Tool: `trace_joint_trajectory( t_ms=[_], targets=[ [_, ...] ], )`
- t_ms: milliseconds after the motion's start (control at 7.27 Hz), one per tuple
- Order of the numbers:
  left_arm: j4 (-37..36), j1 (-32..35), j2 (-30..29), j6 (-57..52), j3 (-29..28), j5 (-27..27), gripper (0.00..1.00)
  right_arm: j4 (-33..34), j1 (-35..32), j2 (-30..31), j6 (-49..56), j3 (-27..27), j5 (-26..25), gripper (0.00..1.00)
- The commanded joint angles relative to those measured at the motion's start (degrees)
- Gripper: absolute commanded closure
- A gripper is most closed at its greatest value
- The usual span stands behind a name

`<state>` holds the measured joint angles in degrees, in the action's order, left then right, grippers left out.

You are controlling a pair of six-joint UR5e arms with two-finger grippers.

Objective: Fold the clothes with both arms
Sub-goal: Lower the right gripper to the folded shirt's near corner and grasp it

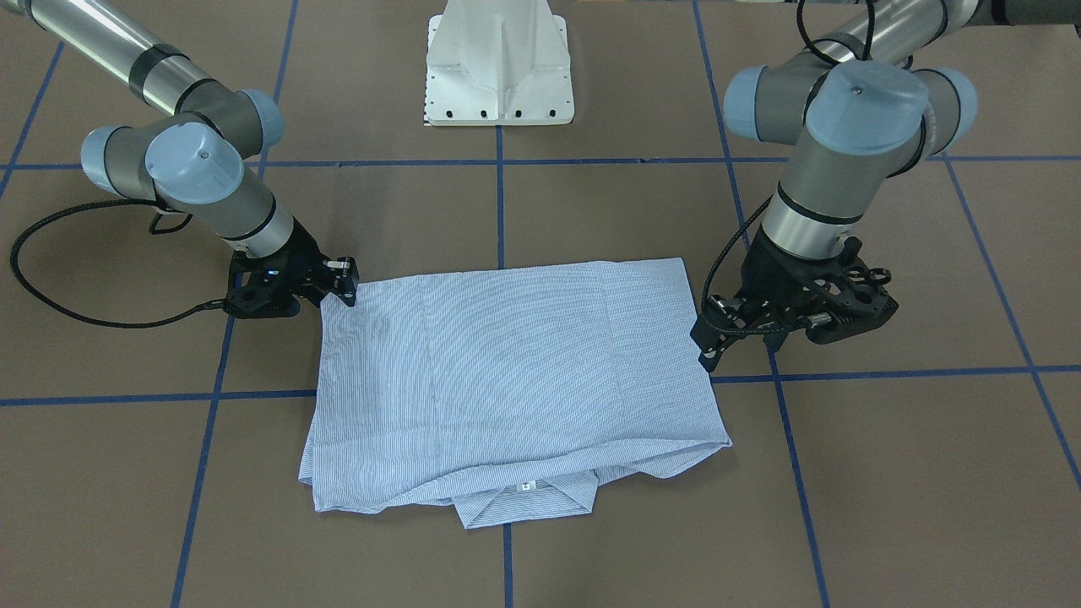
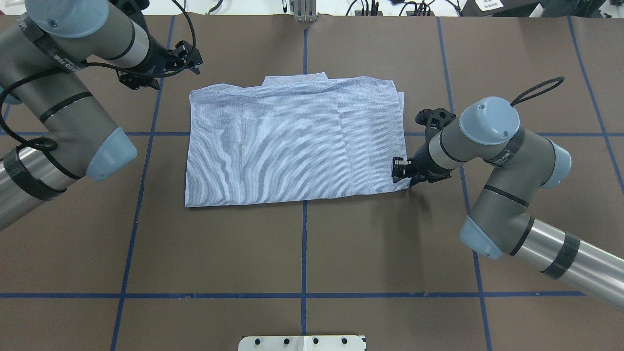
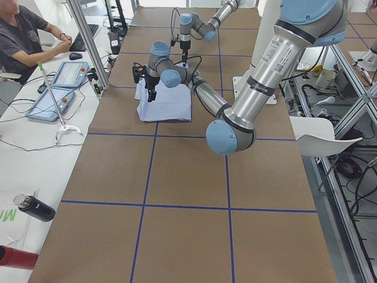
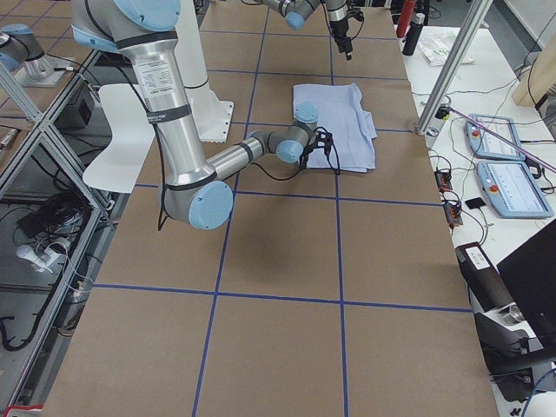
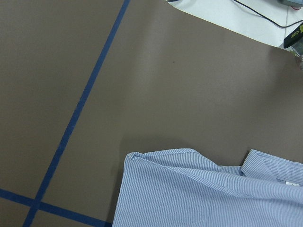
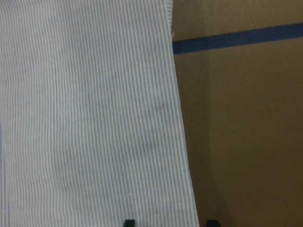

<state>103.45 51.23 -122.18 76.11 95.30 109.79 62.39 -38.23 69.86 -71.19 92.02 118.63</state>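
between the parted fingers of the right gripper [image 2: 399,171] runs the side edge of the shirt [image 2: 292,141], near its corner; jaws stand half open. advisable: descend fully, pinch every layer, lift evenly. left gripper [image 2: 189,56] hangs apart from the corner beside the collar [image 2: 295,79]; its opening cannot be told. fabric thin, limp, finely striped, folded rectangular.

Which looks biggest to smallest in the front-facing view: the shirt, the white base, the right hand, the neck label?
1. shirt
2. white base, though its top is cut off by the frame
3. right hand
4. neck label, only a speck
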Motion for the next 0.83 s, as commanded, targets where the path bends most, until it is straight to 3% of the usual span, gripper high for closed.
trace_joint_trajectory(
  t_ms=[0, 138, 413, 688],
  targets=[
    [-0.09, -0.08, -0.08, 0.00, 0.15, -0.10, 0.01, 0.10, 0.17, -0.08, 0.09, 0.17, 0.64, 1.00],
    [-0.52, -0.08, -0.08, 0.00, 0.76, -0.10, 0.01, 0.01, -2.00, -0.08, 0.26, 0.61, 2.82, 1.00],
    [-4.20, -0.08, -0.16, 0.09, 3.82, -0.01, 0.01, -0.16, -6.93, 2.27, 0.88, 3.93, 11.85, 1.00],
    [-4.74, -0.08, -0.16, 0.09, 4.46, -0.01, 0.01, -0.16, -6.86, 13.48, 0.88, 14.36, 13.11, 1.00]
  ],
)
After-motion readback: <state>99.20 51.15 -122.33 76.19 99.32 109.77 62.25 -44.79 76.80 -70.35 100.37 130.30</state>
